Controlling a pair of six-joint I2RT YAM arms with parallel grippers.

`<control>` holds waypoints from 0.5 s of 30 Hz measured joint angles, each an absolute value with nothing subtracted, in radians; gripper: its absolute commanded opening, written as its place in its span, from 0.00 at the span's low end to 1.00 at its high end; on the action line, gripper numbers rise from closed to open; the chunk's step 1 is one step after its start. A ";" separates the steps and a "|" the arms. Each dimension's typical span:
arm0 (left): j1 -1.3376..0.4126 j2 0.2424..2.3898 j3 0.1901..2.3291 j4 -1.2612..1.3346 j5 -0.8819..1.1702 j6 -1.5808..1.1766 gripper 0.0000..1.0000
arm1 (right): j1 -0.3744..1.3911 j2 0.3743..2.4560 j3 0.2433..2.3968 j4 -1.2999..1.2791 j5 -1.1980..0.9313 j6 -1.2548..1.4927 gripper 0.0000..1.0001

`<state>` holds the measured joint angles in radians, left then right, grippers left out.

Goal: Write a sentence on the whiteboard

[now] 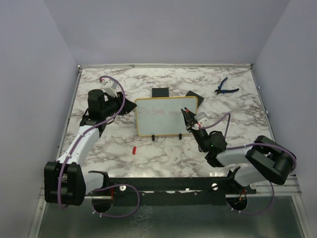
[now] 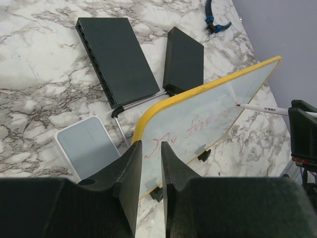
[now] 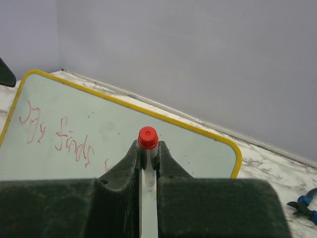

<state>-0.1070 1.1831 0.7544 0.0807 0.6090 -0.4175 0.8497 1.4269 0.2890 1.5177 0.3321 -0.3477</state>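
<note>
The whiteboard (image 1: pixel 166 116) (image 2: pixel 208 109) (image 3: pixel 124 124), yellow-framed, stands tilted on black feet mid-table. The sentence (image 1: pixel 158 113) (image 2: pixel 193 130) (image 3: pixel 59 136) is faint red scribble across its left and middle. My right gripper (image 1: pixel 189 119) (image 3: pixel 147 148) is shut on a white marker (image 3: pixel 147 138) (image 2: pixel 262 108) with a red end. The marker's tip meets the board just right of the writing. My left gripper (image 1: pixel 130 105) (image 2: pixel 151 148) sits at the board's left edge, jaws nearly together. Board surface shows through the slit. Whether the jaws pinch the frame is unclear.
Two flat black boxes (image 1: pixel 160 92) (image 1: pixel 193 95) (image 2: pixel 116 54) (image 2: pixel 183 59) lie behind the board. Blue pliers (image 1: pixel 226 87) (image 2: pixel 214 20) rest at the back right. A small red cap (image 1: pixel 133 149) lies in front of the board. A pale grey pad (image 2: pixel 86 146) lies beside its left edge.
</note>
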 measured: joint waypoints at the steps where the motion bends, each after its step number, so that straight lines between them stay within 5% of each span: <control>1: -0.107 1.183 0.754 0.081 0.609 -0.418 0.23 | 0.850 1.427 0.286 1.518 0.332 -0.348 0.01; 15: -0.107 1.183 0.754 0.081 0.609 -0.418 0.23 | 0.850 1.420 0.269 1.517 0.332 -0.341 0.01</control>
